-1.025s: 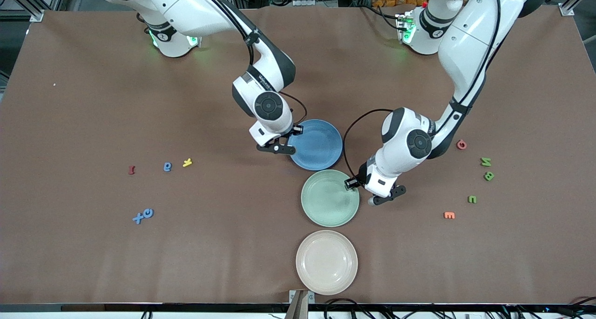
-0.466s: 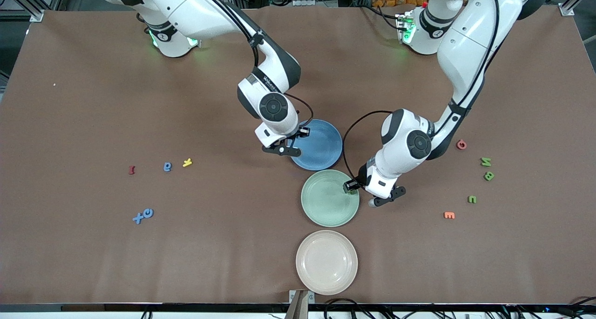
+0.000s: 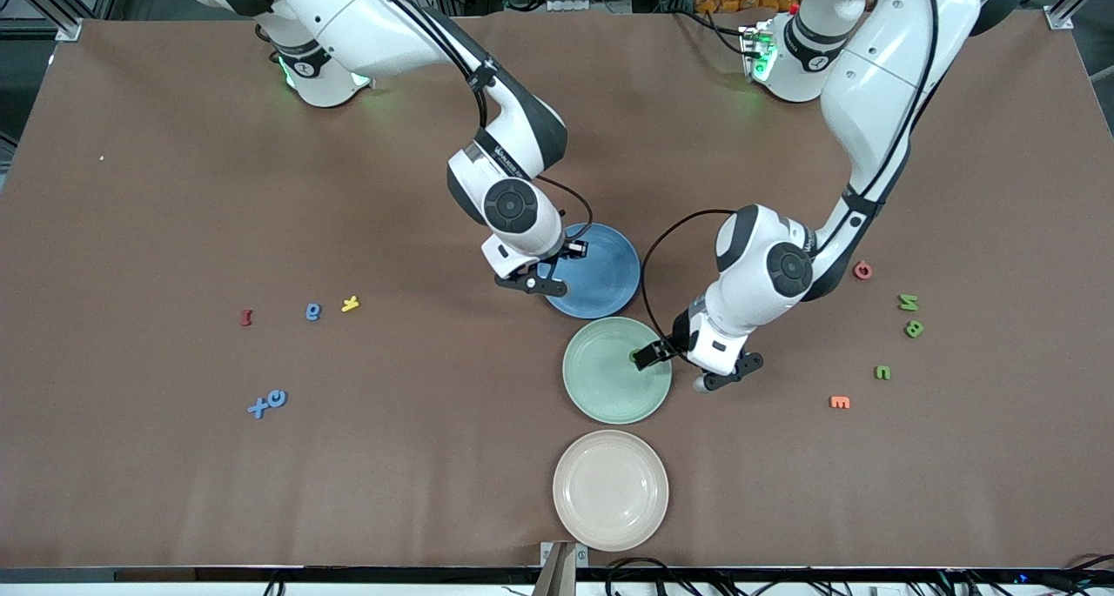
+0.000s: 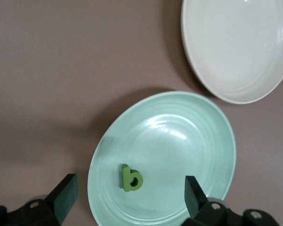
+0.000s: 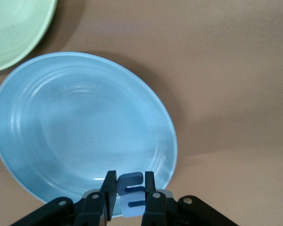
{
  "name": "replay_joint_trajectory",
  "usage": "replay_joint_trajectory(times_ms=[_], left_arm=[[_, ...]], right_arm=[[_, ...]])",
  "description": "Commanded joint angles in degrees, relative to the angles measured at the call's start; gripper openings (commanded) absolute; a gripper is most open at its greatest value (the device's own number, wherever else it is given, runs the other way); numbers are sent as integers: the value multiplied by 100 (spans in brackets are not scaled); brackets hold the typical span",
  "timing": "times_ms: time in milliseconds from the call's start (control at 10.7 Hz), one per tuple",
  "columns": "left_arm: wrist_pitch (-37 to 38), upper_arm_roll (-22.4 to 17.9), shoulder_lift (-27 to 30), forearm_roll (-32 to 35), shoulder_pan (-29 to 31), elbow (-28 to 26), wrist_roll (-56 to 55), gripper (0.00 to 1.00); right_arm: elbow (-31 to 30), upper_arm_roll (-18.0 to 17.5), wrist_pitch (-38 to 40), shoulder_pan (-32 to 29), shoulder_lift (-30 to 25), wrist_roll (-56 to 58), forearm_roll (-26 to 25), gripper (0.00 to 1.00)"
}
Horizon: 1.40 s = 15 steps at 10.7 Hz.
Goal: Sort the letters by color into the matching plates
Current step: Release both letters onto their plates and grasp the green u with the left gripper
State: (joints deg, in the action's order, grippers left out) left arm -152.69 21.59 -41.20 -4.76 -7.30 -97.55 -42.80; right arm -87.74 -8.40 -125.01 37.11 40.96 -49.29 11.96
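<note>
Three smooth round plates line the table's middle: blue plate (image 3: 594, 270) farthest from the front camera, mint plate (image 3: 616, 370), cream plate (image 3: 610, 489) nearest. The left gripper (image 4: 127, 197), shut earlier, now spreads wide over the mint plate, a chunky green letter (image 4: 131, 178) lying there. The right gripper (image 5: 130, 193) pinches a blue letter (image 5: 131, 194) over the blue plate's rim.

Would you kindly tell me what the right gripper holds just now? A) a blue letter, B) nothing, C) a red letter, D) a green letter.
A: the right wrist view shows the right gripper shut on a blue letter over the blue plate's rim.
</note>
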Motion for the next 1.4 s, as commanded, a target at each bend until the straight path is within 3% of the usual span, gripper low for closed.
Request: replay_joint_trajectory(times_ms=[0, 93, 186, 280, 652, 932, 1304], left_arm=[[956, -67, 716, 80, 457, -72, 664, 100], [1282, -181, 875, 281, 623, -72, 1112, 100], [1547, -191, 955, 474, 825, -72, 1621, 100], [1723, -191, 973, 685, 1071, -89, 2122, 100], [2006, -585, 938, 968, 1757, -168, 4373, 100], [1971, -946, 815, 986, 1925, -142, 4964, 100], [1419, -1254, 447, 977, 1996, -124, 4957, 100]], right_arm=[[520, 5, 38, -2, 307, -125, 202, 10], [582, 5, 38, -2, 342, -125, 202, 11], [635, 14, 30, -19, 342, -125, 202, 45], [636, 23, 29, -19, 342, -98, 193, 99], [618, 41, 64, -63, 281, -54, 36, 100], [574, 330, 345, -343, 71, 7, -167, 100], [522, 542, 943, -1247, -325, 1594, -352, 100]])
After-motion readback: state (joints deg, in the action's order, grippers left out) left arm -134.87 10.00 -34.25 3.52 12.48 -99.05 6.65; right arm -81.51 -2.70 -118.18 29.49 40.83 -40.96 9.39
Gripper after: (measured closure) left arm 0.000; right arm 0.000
